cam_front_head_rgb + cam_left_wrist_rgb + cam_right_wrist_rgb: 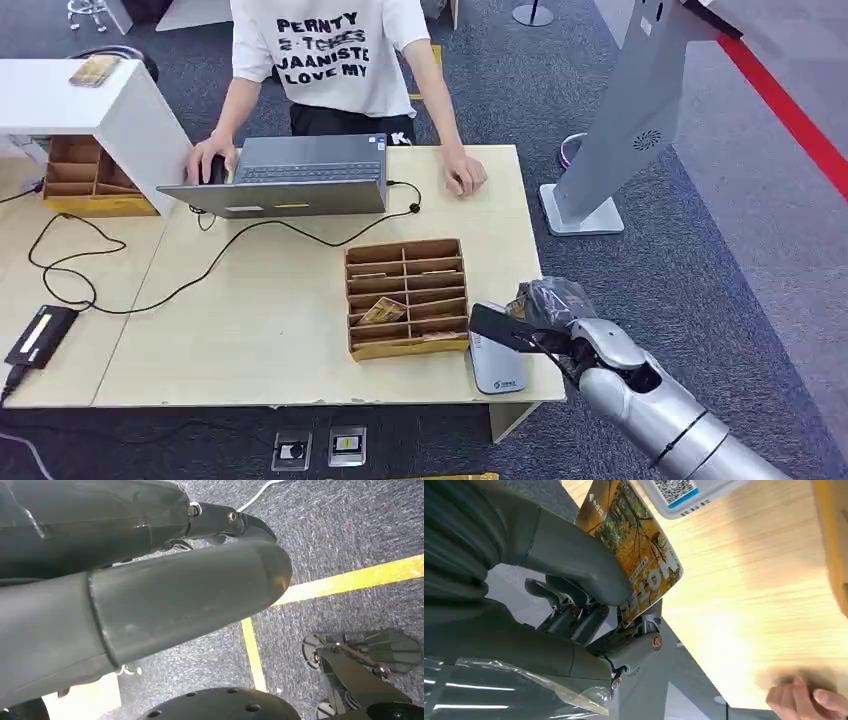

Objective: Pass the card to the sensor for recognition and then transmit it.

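Right arm (660, 415) entered from 5 o'clock, reaching toward 10 o'clock. Right hand (560, 320) pinched card (497, 326) between thumb (574, 562) and fingers (574, 617). Left hand (150, 595) hung low, fingers open, holding nothing.

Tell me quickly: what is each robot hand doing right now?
Left robot hand: hangs over the floor; open.
Right robot hand: holding the card above the sensor.
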